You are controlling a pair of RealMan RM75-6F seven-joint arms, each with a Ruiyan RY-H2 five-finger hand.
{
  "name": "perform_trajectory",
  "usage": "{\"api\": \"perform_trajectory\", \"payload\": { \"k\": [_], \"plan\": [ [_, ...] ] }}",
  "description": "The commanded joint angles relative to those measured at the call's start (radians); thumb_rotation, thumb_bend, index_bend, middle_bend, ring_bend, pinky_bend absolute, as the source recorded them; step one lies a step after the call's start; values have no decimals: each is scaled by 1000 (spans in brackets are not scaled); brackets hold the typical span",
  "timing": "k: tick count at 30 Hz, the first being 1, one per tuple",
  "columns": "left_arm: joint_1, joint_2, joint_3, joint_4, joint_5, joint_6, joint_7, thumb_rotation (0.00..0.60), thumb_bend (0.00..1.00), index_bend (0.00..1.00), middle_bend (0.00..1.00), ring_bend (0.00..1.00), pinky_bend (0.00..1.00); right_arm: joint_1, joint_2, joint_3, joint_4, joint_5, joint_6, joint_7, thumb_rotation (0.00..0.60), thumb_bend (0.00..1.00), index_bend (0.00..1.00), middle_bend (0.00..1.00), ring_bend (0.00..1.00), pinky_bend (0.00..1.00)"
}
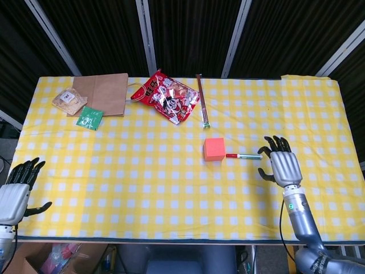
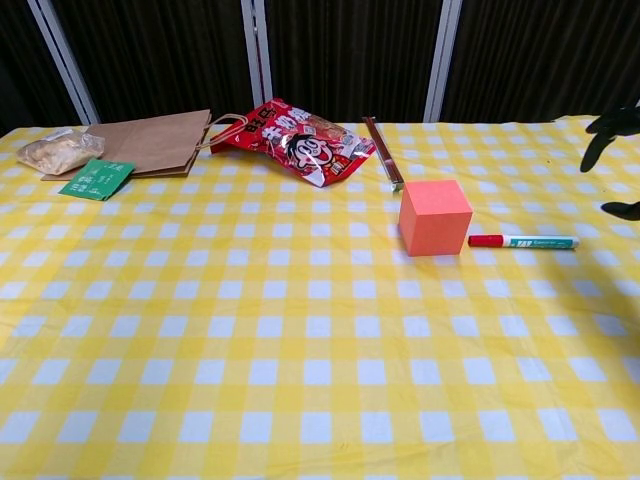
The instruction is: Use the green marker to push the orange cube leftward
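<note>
The checked yellow tabletop (image 1: 171,194) fills the middle of the frame. Upper left lies a brown paper bag (image 1: 105,92), with a red snack bag (image 1: 168,97) beside it. At lower right the right hand (image 1: 282,166) hovers with fingers (image 1: 277,141) apart, empty, just right of the marker. At lower left the left hand (image 1: 16,193) is likewise spread. The orange cube (image 1: 214,149) sits centre-right, and the green marker (image 1: 244,156) touches its right side.
</note>
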State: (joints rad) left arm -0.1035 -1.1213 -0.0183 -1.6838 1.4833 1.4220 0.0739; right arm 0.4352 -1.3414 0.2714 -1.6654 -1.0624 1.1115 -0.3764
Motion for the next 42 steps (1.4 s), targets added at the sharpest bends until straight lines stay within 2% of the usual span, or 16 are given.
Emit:
{"api": "perform_trajectory", "payload": {
  "k": [1,11,18,42],
  "plan": [
    [-3,3,0,-2,-7,-9,-6,600,7,0,0,0,0,72,-88,32,95,83,-39,-69,600,365,389,137,0,11],
    [-16,8,-5,-11,-24,-35,-25,600,7,0,0,0,0,160,-212,58,303,198,-104,-81,600,364,389,143,0,11],
    [-16,11,-6,-15,-31,-38,-32,600,7,0,0,0,0,177,-267,40,426,231,-139,-65,600,363,389,146,0,11],
    [-21,5,-6,-22,-41,-44,-20,600,7,0,0,0,0,172,-310,23,534,249,-170,4,600,364,407,159,0,11]
  ]
}}
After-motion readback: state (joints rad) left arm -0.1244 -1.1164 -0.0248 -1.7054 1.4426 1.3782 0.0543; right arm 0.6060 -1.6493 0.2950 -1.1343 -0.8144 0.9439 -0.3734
